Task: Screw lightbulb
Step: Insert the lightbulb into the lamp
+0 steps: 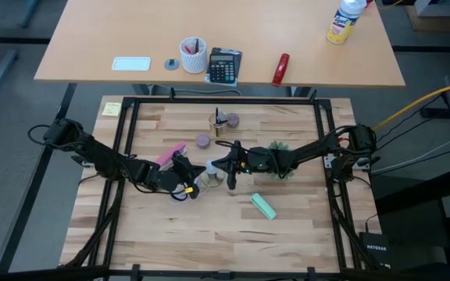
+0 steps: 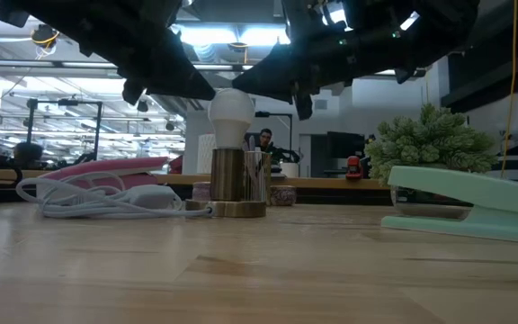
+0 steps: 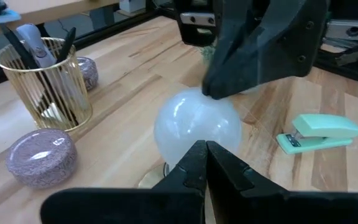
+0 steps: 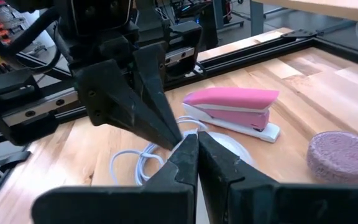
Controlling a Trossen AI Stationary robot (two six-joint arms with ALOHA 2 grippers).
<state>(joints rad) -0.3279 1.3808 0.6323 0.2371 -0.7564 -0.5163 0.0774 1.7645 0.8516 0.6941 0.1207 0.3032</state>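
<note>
Wooden worktop (image 1: 170,226), mid-area: lightbulb (image 2: 231,117) upright in brass socket (image 2: 239,180) on round base, white cord (image 2: 106,200) coiled to its left. Left claw (image 1: 187,187) and right claw (image 1: 226,165) both pinched tight, holding nothing, tips meeting just over bulb's dome from either side. Bulb looks seated. Judgement: to turn it, spread one claw, grip dome lightly, rotate about upright axis, other claw steadying socket; avoid side push, cord snag.
</note>
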